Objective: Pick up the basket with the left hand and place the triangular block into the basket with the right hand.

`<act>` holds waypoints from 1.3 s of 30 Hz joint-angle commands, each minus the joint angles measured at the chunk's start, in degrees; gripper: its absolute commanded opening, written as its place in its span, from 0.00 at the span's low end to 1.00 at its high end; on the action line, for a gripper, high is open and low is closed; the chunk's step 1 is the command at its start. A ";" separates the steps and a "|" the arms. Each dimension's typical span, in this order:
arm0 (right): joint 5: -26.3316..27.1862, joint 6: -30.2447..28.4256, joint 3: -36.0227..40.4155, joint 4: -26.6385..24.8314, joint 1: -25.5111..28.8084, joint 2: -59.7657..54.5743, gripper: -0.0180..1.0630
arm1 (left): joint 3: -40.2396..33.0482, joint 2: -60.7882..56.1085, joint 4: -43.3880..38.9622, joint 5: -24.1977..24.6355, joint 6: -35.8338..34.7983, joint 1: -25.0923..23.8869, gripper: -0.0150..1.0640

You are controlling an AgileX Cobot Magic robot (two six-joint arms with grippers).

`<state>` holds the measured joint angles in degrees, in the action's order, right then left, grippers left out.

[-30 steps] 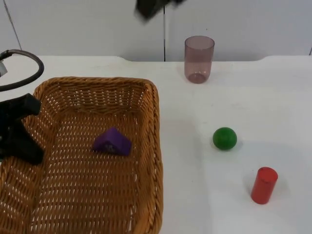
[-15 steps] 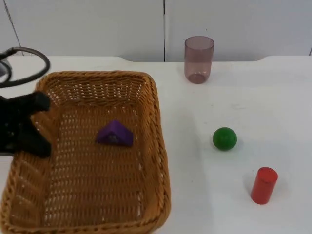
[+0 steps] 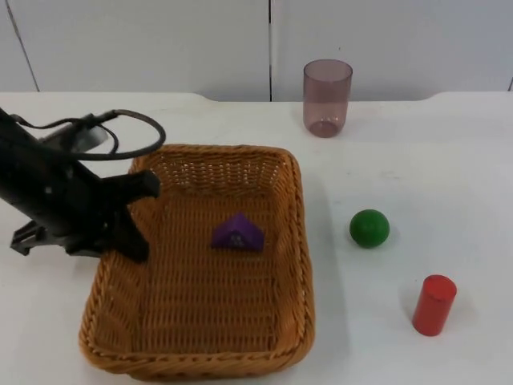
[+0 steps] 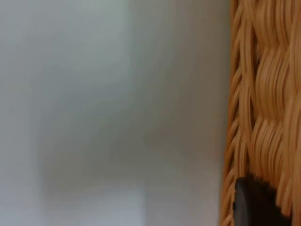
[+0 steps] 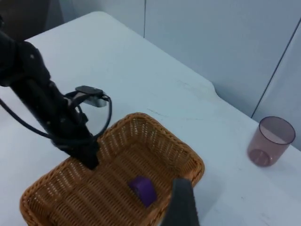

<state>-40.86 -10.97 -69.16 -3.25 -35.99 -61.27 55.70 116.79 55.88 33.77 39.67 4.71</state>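
A woven wicker basket (image 3: 288, 265) sits at the table's left-centre. A purple triangular block (image 3: 237, 233) lies inside it, on the basket floor toward the far half. My left gripper (image 3: 138, 215) is shut on the basket's left rim, one finger outside the wall and one inside. The left wrist view has the wicker rim (image 4: 263, 94) close up beside a black fingertip (image 4: 254, 207). My right gripper (image 5: 183, 207) hangs high over the table, apart from everything. From there I see the basket (image 5: 188, 162), the block (image 5: 143, 189) and the left arm (image 5: 56, 117).
A translucent purple cup (image 3: 327, 98) stands upright at the back, also seen as the cup (image 5: 271, 141) from the right wrist. A green ball (image 3: 369, 228) and a red cylinder (image 3: 434, 304) stand on the table right of the basket.
The left arm has carried the basket rightward, with the block staying inside. The right arm, at the top edge a second ago, has left the top view.
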 commanded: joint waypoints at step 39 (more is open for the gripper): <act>7.31 3.04 17.71 3.25 0.25 20.46 0.57 | -0.92 -54.95 -22.02 1.87 -13.13 2.32 0.99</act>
<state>-34.57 -9.46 -54.28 0.00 -35.99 -43.84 56.46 66.63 34.35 35.27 27.03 5.82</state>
